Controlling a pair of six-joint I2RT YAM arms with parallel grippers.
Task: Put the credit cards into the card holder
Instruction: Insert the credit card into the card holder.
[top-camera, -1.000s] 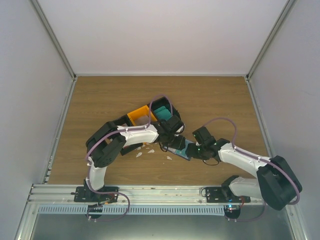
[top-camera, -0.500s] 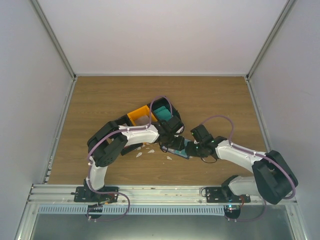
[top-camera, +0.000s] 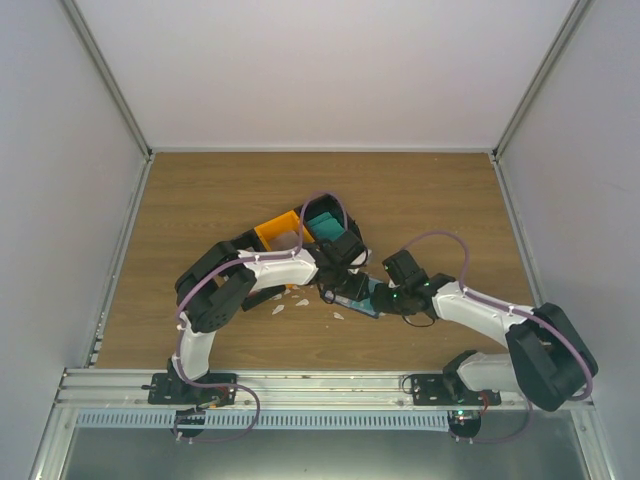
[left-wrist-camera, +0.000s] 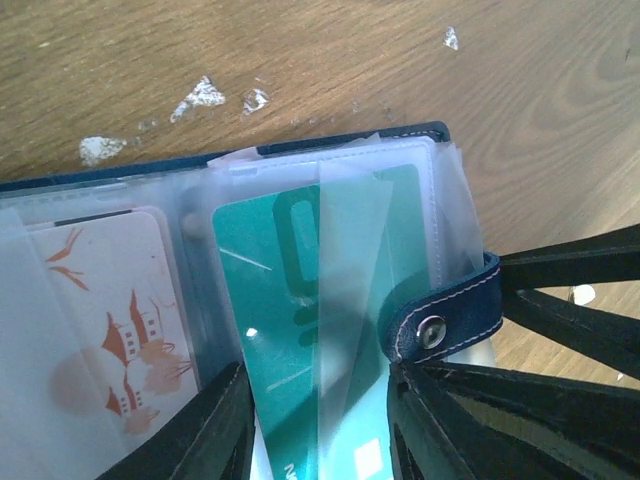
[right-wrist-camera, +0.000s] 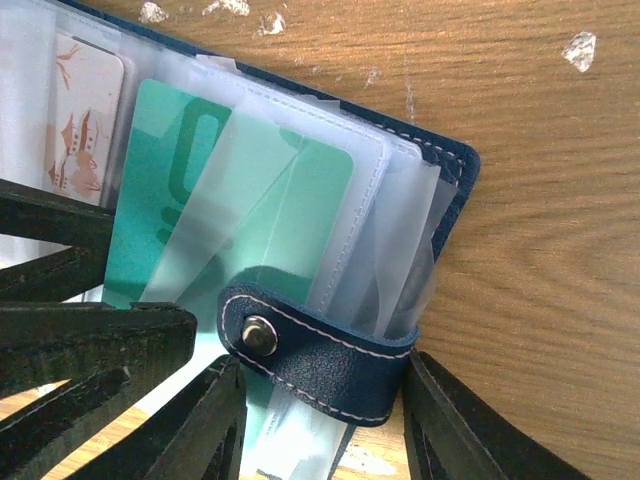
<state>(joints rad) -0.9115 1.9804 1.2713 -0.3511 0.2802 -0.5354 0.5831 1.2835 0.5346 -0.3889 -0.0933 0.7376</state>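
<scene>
Your two arms meet over the middle of the wooden bench (top-camera: 200, 200), with an orange bin (top-camera: 275, 232) and a black bin (top-camera: 322, 222) just beyond the left fingers (left-wrist-camera: 222, 430). The card holder (right-wrist-camera: 462, 175) lies open on the bench beneath both sets of fingers, its clear sleeves fanned. A teal card (left-wrist-camera: 270, 270) sits in one sleeve, its near end running between the left fingers. These stand apart on either side of it, and you cannot tell whether they pinch it. A white card with a red drawing (left-wrist-camera: 110, 290) rests in the sleeve just outside them. The right fingers (right-wrist-camera: 215, 420) also stand apart, straddling the navy snap tab (right-wrist-camera: 300, 345); whether they grip it you cannot tell. White scraps (left-wrist-camera: 200, 95) dot the bench beyond the fingertips.
</scene>
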